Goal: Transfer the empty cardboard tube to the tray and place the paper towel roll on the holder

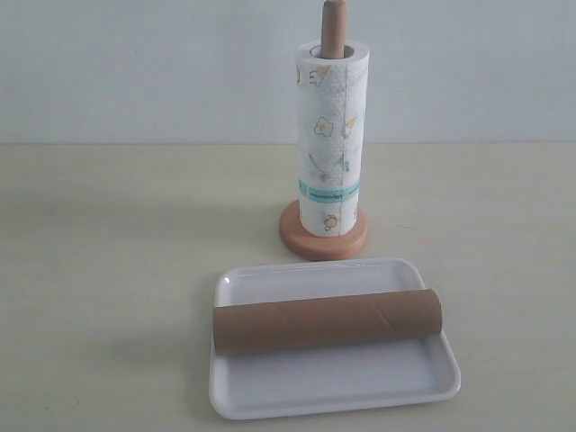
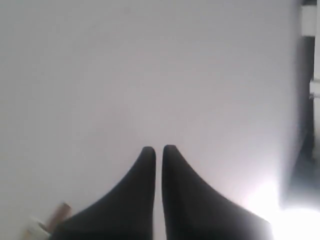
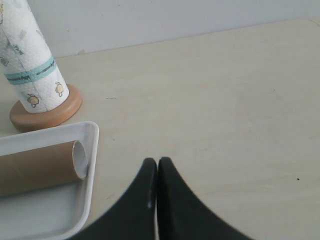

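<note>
The brown cardboard tube lies lengthwise across the white tray near the table's front. Behind it the white printed paper towel roll stands on the wooden holder, with the pole top poking out above. The right wrist view shows the tube's open end, the tray corner, the roll and the holder base. My right gripper is shut and holds nothing, over bare table beside the tray. My left gripper is shut, facing a blank white surface. Neither gripper appears in the exterior view.
The pale table stretches to both sides of the tray and holder, with a white wall behind. A dark edge and a bright glare patch show in the left wrist view.
</note>
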### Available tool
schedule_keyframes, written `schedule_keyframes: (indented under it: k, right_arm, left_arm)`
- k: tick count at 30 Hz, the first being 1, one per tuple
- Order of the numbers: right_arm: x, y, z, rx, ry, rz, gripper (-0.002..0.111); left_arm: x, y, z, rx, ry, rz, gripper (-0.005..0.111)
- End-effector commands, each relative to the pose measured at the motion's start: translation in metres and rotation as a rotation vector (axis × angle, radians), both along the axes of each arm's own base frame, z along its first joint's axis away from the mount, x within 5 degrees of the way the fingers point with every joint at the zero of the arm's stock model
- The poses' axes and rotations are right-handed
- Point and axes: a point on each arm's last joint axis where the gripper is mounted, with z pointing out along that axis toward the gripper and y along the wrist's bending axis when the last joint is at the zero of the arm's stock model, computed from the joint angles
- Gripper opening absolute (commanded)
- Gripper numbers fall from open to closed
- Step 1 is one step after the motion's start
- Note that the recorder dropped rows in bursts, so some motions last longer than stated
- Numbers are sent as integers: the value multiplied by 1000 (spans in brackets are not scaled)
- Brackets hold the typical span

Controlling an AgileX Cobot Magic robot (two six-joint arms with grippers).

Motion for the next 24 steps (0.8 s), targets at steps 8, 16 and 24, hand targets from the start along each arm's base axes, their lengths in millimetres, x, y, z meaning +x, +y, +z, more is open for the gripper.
schedule_keyframes:
  k: [8, 16, 24]
  right_arm:
    - [0, 0, 1, -9, -15, -3, 0]
    - [0, 0, 1, -9, -15, -3, 0]
    - [0, 0, 1, -9, -15, -3, 0]
  left_arm:
    - [18, 27, -24, 344, 211, 586, 4]
    - [26, 23, -62, 769, 513, 561, 4]
    - [24, 28, -80, 915, 699, 566, 4]
